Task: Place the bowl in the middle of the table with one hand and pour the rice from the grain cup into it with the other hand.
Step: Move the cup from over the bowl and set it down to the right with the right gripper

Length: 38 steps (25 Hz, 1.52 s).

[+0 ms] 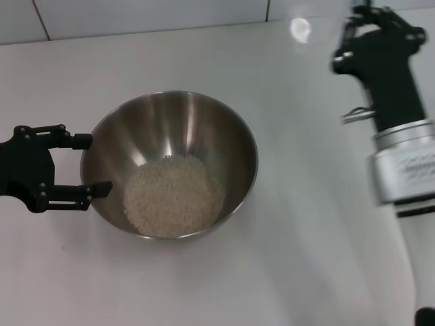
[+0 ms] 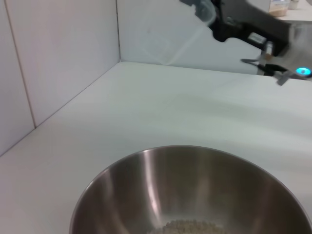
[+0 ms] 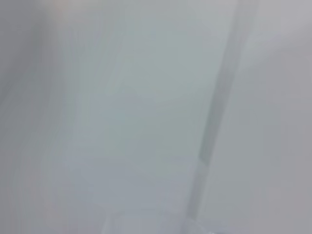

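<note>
Rice (image 1: 173, 197) heaped in steel bowl (image 1: 204, 129)

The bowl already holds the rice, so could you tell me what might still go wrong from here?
The left gripper is open, its fingers reaching over the rim of the bowl; withdrawing crookedly could nudge the bowl and scatter the rice. The right gripper holds the grain cup raised above the far table; setting it down roughly could tip it.

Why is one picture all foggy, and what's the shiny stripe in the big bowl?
Right wrist view: only a grey-white blur, nothing sharp. Head view: the stripe is light glaring off the bowl above the rice; the right gripper looks smeared. Left wrist view: the bowl's near rim is out of view.
</note>
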Each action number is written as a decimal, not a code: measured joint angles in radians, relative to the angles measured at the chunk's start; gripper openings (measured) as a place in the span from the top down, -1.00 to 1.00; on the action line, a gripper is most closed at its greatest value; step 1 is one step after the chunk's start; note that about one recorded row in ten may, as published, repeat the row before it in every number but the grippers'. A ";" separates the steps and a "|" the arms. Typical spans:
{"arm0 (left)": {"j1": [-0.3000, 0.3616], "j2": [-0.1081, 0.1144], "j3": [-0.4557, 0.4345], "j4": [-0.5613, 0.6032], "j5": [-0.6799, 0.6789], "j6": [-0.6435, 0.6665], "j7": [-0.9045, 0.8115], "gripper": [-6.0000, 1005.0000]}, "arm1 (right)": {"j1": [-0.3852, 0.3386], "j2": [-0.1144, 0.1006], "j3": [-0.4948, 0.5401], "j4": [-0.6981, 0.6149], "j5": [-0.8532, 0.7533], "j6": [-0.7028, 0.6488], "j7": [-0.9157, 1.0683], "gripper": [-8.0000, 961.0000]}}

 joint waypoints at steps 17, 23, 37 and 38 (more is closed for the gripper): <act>-0.006 -0.002 0.010 -0.007 0.000 -0.005 0.000 -0.65 | 0.177 0.003 -0.066 -0.328 -0.089 0.563 0.503 0.90; -0.008 -0.002 0.011 -0.009 0.000 -0.007 0.000 -0.65 | 0.207 0.005 -0.090 -0.331 -0.091 0.655 0.506 0.89; 0.002 -0.002 0.011 -0.009 0.000 -0.003 0.000 -0.65 | 0.034 0.001 -0.068 -0.257 -0.082 0.520 0.507 0.51; 0.002 -0.002 0.011 -0.009 0.000 -0.003 0.000 -0.65 | 0.007 0.001 -0.049 -0.252 -0.079 0.494 0.507 0.44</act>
